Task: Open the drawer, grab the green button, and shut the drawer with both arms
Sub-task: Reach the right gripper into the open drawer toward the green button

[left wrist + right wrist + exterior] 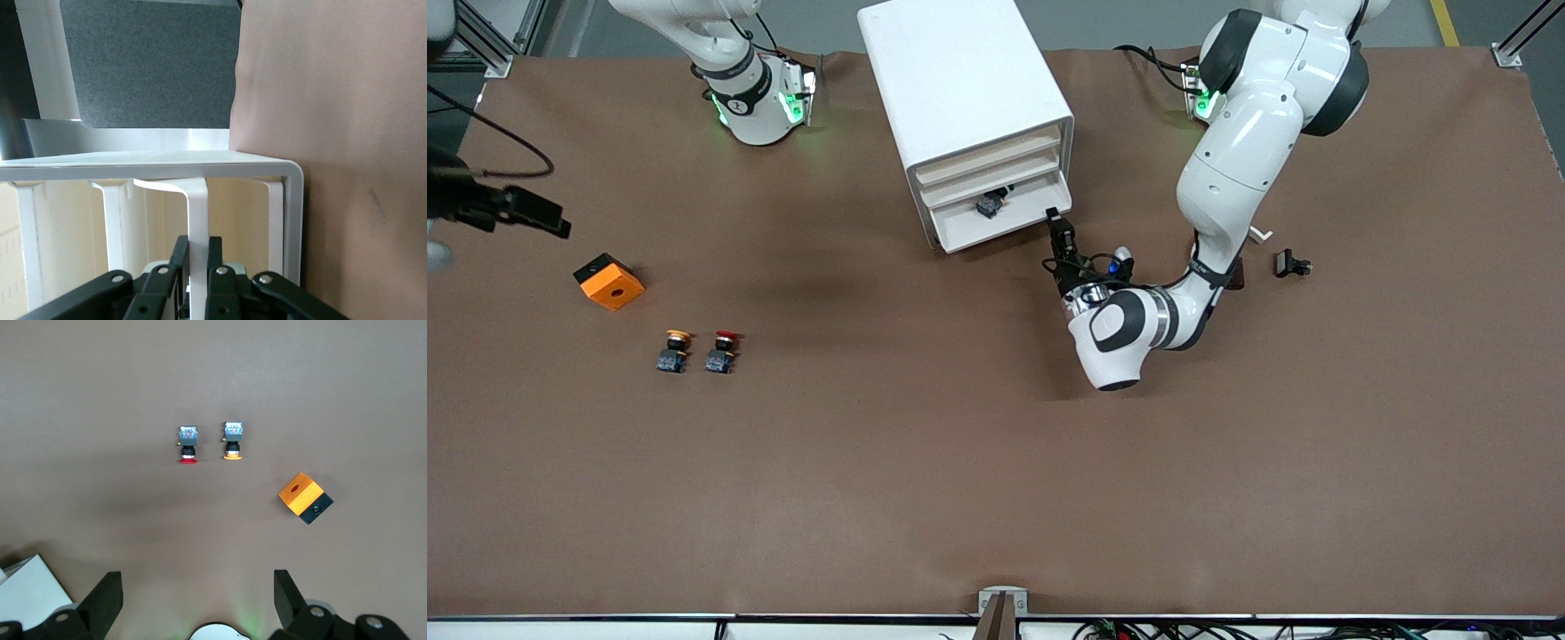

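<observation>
The white cabinet (960, 80) stands at the table's back middle. Its second-lowest drawer (996, 235) is pulled out, and the button (987, 206) lies in it as a small dark block. My left gripper (1053, 216) is at the drawer's corner toward the left arm's end, shut on the drawer's thin white handle (197, 207). In the left wrist view that handle stands clamped in the left gripper (197, 250). My right gripper (534, 212) hangs open over the right arm's end of the table. In its own wrist view the right gripper (198, 587) holds nothing.
An orange box (609, 281) (305, 497) sits at the right arm's end. A yellow-capped button (675, 350) (232, 441) and a red-capped button (723, 350) (188, 444) lie nearer the front camera. A small black part (1291, 264) lies at the left arm's end.
</observation>
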`<state>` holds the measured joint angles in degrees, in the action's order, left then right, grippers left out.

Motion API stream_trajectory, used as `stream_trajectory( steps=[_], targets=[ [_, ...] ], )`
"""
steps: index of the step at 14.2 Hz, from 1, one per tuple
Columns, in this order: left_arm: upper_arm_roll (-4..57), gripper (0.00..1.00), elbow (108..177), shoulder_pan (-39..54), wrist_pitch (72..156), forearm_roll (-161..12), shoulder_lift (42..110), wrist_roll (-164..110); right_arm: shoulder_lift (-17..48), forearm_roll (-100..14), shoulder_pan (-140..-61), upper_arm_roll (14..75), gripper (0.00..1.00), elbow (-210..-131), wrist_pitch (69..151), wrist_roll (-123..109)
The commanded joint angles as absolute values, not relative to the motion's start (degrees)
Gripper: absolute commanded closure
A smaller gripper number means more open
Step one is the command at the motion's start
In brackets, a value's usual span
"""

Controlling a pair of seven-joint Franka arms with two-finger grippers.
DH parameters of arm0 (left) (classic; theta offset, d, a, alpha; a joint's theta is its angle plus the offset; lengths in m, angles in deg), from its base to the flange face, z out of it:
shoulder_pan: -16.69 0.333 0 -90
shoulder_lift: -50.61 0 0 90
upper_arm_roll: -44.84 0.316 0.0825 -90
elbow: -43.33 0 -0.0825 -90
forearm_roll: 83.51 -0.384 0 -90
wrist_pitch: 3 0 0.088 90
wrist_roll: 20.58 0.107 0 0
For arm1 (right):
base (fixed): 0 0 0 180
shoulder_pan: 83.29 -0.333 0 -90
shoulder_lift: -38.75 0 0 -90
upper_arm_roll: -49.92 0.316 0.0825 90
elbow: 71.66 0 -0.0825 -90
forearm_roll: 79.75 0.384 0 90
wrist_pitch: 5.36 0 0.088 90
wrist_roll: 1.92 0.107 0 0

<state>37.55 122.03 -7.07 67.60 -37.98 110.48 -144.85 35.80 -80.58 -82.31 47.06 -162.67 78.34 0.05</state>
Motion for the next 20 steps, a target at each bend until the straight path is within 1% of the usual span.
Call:
stream_trajectory(
  steps=[1,3,5,8,11,12,15,20],
  targets=[
    [37.7,0.99,121.4,-5.4,68.5,-37.8,110.3,-145.6,33.6,-81.7,-82.3,47.3,0.0,-159.8,77.1,0.7],
    [37.7,0.99,120.8,-4.0,69.3,-36.8,110.4,-145.6,33.6,-81.2,-83.1,47.4,0.0,-160.0,77.1,3.1],
    [37.7,0.99,119.7,-2.7,70.1,-36.0,110.5,-145.6,33.7,-80.6,-85.5,47.5,0.0,-160.2,76.2,12.3],
    [37.7,0.99,118.9,-0.9,71.9,-33.5,110.4,-145.6,34.3,-77.8,-91.4,47.5,0.0,-160.3,73.7,20.0],
    [37.7,0.97,118.7,0.4,72.6,-30.8,110.5,-145.6,34.2,-72.9,-97.2,47.5,0.0,-160.4,74.3,36.0],
    [38.2,0.94,118.4,0.7,72.6,-30.8,110.5,-145.6,34.1,-72.1,-99.6,47.5,0.0,-160.9,75.6,40.6],
    [38.6,0.94,118.4,1.1,72.6,-30.8,110.6,-145.6,34.2,-70.9,-107.8,47.5,0.0,-164.8,83.4,51.1],
    [38.6,0.93,118.5,1.4,72.6,-30.8,110.6,-145.6,33.9,-70.4,-124.1,47.5,0.0,-174.2,100.3,71.3]
  ],
)
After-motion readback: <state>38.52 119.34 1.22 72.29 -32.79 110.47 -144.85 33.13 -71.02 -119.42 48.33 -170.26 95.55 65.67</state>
